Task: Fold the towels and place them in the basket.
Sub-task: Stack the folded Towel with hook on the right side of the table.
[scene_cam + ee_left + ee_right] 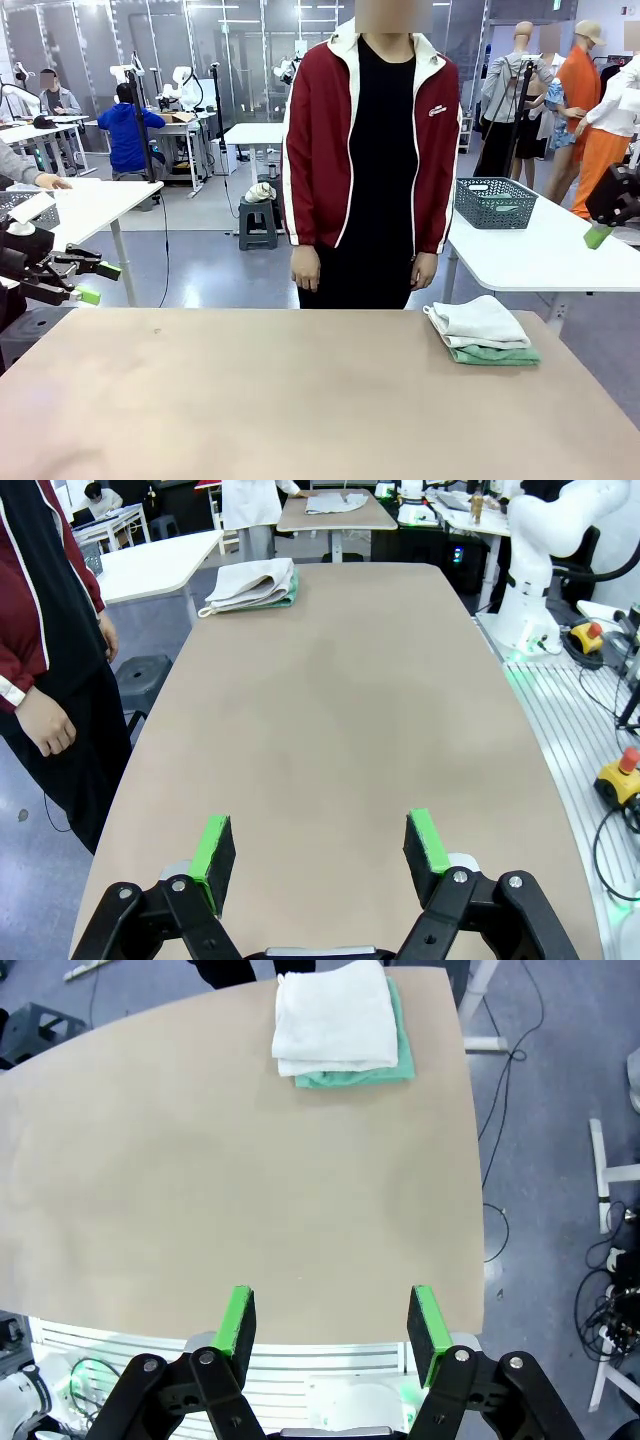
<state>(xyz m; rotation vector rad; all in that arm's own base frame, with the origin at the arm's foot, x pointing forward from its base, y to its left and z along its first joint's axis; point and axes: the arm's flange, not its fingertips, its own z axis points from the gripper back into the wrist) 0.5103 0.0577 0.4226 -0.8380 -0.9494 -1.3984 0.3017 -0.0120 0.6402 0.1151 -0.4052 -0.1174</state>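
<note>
Left to right: your left hand (97, 283) is parked off the worktop's (250, 400) left edge, pads spread wide, nothing between them; its own camera confirms the open, empty fingers (213, 848) above bare worktop (340, 730); looks like a standby pose, arm kept clear so the person (370, 150) at the far edge has room.

Middle: the person stands with arms down, hands at their sides, touching nothing.

Right: the towels (483, 330) lie stacked near the worktop's far right corner, cream one on top of the mint green one, already folded flat; likely staged there as a neat pile for pickup. The basket (497, 202) sits on a separate white table behind, well apart from the stack; that gap is the carry you have left. Your right hand (600, 234) hangs high at the right edge, also wide open and empty (330, 1325).

View differences: the front view alone gives you the basket and both arms together; the right wrist view looks down on the stack (338, 1022) and shows the green edge peeking out on two sides; the left wrist view shows the stack (252, 585) side-on at the far end, layers visible, plus the person's hand (45, 720) beside the worktop.
</note>
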